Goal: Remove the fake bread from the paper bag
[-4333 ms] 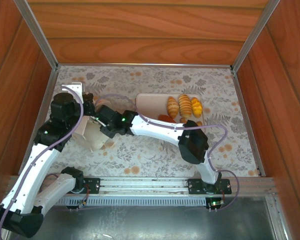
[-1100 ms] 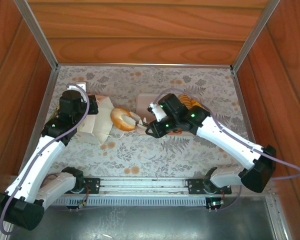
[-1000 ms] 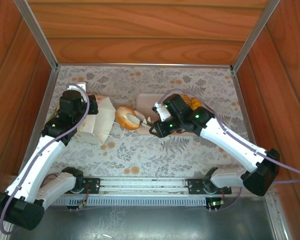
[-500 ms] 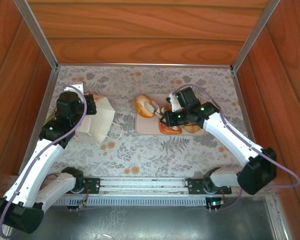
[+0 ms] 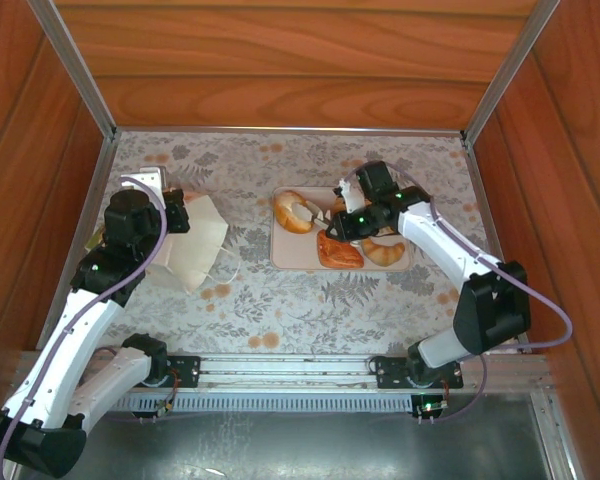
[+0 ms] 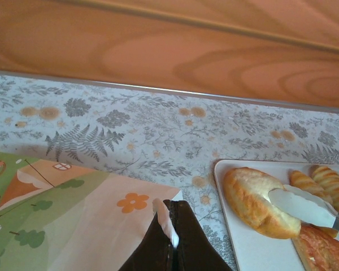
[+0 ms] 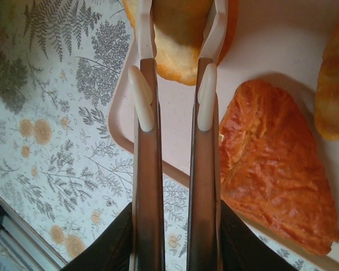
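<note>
The paper bag (image 5: 198,245) lies on its side at the left, its green printed face (image 6: 68,226) up close in the left wrist view. My left gripper (image 6: 173,223) is shut on the bag's rim. My right gripper (image 5: 333,232) is shut on an oval golden roll (image 5: 291,212) of fake bread, holding it at the left end of the tray (image 5: 292,256). The right wrist view has the roll (image 7: 178,53) clamped between both fingers (image 7: 144,84). A reddish pastry (image 7: 271,169) lies right beside it on the tray.
On the tray also lie a croissant (image 5: 385,252) and ridged rolls (image 6: 327,180). Wooden walls close in the floral cloth (image 5: 380,300) on three sides. The arms' rail (image 5: 310,375) runs along the near edge.
My right gripper has carried the roll from beside the bag's mouth rightward and back to the tray's left end. The left gripper has kept its hold on the bag.
</note>
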